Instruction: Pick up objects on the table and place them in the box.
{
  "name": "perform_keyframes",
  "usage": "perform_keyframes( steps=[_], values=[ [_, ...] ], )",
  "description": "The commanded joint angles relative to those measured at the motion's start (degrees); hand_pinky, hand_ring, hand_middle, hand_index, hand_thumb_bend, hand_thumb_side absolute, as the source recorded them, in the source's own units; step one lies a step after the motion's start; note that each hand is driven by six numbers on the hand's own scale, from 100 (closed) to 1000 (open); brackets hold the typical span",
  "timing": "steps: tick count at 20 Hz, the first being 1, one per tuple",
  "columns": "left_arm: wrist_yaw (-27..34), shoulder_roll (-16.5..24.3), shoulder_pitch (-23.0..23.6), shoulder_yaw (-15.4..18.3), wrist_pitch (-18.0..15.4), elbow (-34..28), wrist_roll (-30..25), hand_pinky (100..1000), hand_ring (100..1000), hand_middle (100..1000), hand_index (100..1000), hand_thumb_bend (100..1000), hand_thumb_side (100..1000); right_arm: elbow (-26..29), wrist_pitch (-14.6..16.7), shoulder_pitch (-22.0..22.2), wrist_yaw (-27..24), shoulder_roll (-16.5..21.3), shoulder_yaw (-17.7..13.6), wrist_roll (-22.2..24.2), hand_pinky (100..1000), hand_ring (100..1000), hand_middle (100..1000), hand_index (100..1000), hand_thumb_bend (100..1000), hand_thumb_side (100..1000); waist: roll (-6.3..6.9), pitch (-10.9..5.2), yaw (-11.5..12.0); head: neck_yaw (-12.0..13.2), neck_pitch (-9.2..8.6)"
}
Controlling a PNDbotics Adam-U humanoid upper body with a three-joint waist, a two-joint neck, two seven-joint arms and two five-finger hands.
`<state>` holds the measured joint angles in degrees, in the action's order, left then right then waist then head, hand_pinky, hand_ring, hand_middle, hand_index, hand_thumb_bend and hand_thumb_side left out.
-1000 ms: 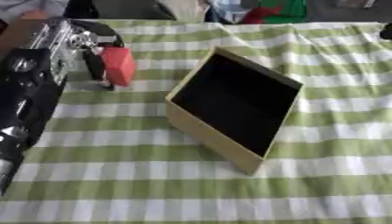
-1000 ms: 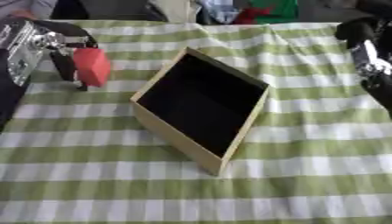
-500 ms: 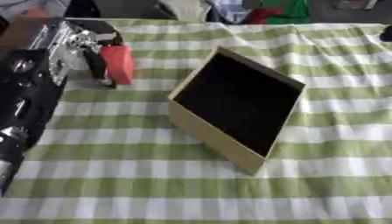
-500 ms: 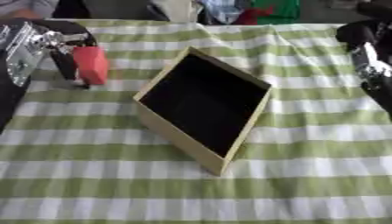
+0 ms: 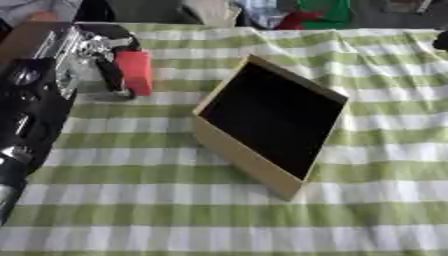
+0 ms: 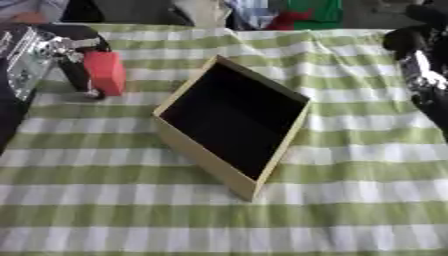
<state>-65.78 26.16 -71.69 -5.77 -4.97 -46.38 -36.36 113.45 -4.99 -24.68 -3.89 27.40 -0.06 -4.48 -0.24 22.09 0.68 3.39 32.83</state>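
Observation:
A red block (image 5: 136,71) stands at the far left of the green-and-white checked table. My left hand (image 5: 92,57) is curled round it, its dark fingers (image 5: 114,77) on the block's left side. A tan cardboard box (image 5: 269,120) with a dark inside sits in the middle of the table, turned at an angle; nothing shows inside it. My right hand (image 6: 418,60) shows only as a dark and silver shape at the right edge of the right eye view, above the cloth.
My left arm (image 5: 26,125) runs along the left edge of the table. Coloured cloth and clutter (image 5: 306,12) lie beyond the table's far edge. The checked cloth (image 5: 219,220) stretches in front of the box.
The red block and my left hand sit in almost the same place in the picture as a second ago. The box and right hand have not visibly moved.

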Motion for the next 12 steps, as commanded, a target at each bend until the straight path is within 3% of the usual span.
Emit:
perform_keyframes(
  steps=[1, 12],
  values=[
    [1.2, 1.1, -1.8, -0.2, 0.3, -1.8, -1.1, 797, 514, 381, 507, 401, 100, 1.1, -0.2, -0.4, -0.1, 0.6, -0.7, 0.0, 911, 776, 680, 891, 100, 530, 0.0, -1.95, 0.1, -0.3, 0.36],
    [6.0, 1.0, -3.2, -1.2, 1.5, -8.2, -3.8, 797, 513, 385, 512, 311, 100, 1.1, -0.1, -0.1, -0.1, 0.5, -0.6, 0.2, 911, 775, 680, 891, 100, 522, 0.23, -3.23, 0.7, -1.6, 1.55]
  ],
)
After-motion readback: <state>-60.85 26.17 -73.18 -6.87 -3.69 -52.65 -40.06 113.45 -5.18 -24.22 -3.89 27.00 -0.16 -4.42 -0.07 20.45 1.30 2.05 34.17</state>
